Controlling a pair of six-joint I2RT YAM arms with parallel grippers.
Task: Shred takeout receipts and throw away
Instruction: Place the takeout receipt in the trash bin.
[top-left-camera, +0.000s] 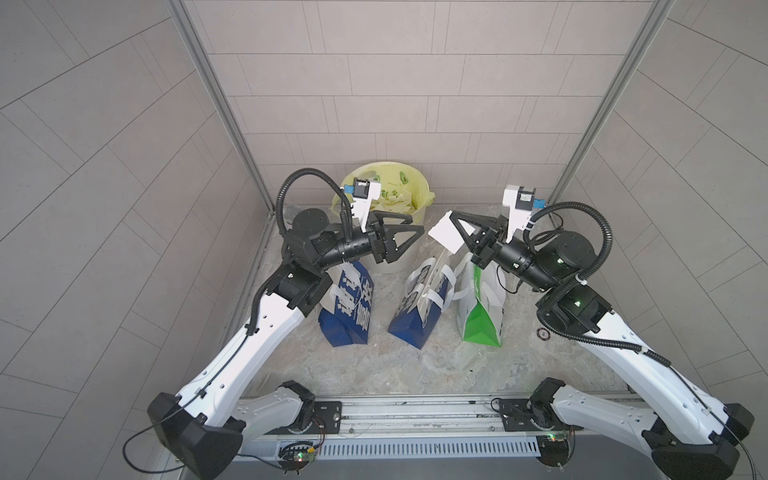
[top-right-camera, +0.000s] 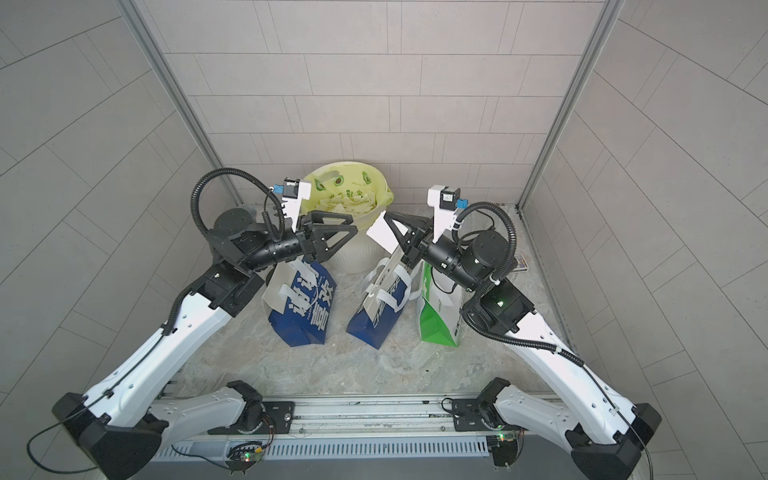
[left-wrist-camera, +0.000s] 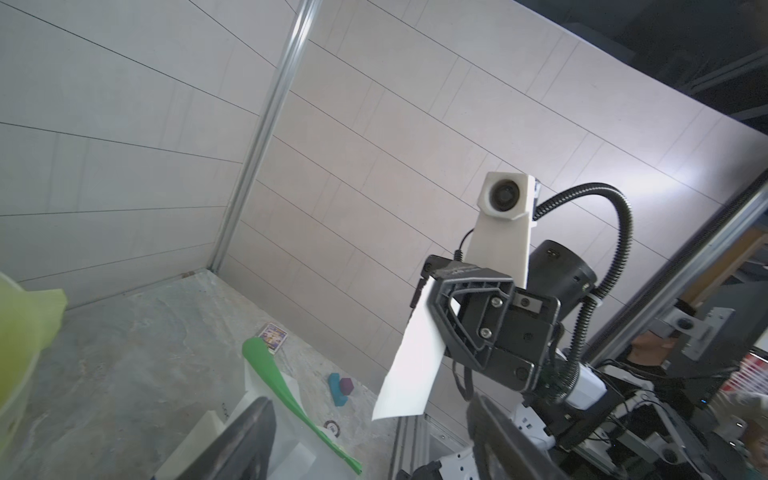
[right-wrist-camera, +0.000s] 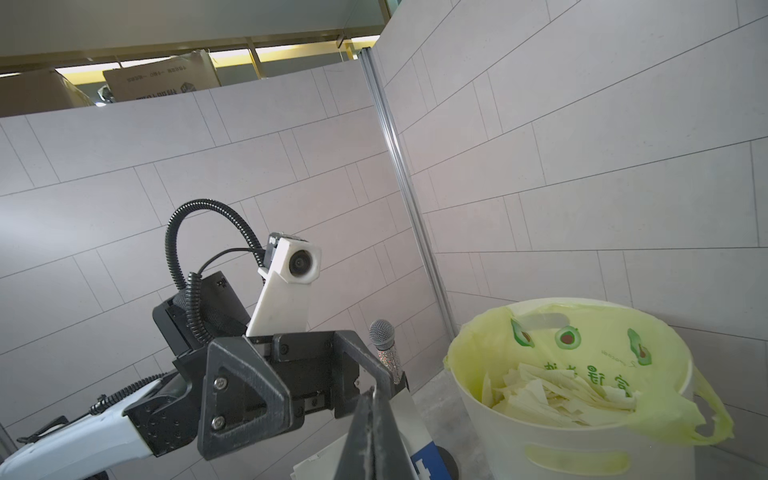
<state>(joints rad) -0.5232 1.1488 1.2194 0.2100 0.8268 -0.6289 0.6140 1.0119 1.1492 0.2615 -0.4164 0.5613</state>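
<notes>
The thin white paper receipt (top-left-camera: 444, 235) is partly covered by the right pincer (top-left-camera: 453, 215) clamped on it; its print is washed out. Behind the left pincer (top-left-camera: 415, 225), much of the wall of the white plastic bin with yellow-green liner (top-left-camera: 386, 167) is hidden. That pincer's own fingers (left-wrist-camera: 249, 440) are blurred and cut off in the left wrist view. The small printed card (left-wrist-camera: 273, 336) behind the right pincer is unreadable.

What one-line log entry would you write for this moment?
stage: receipt held aloft | right gripper: shut on receipt, above bags | left gripper: open, empty, facing it | bin: paper shreds inside
</notes>
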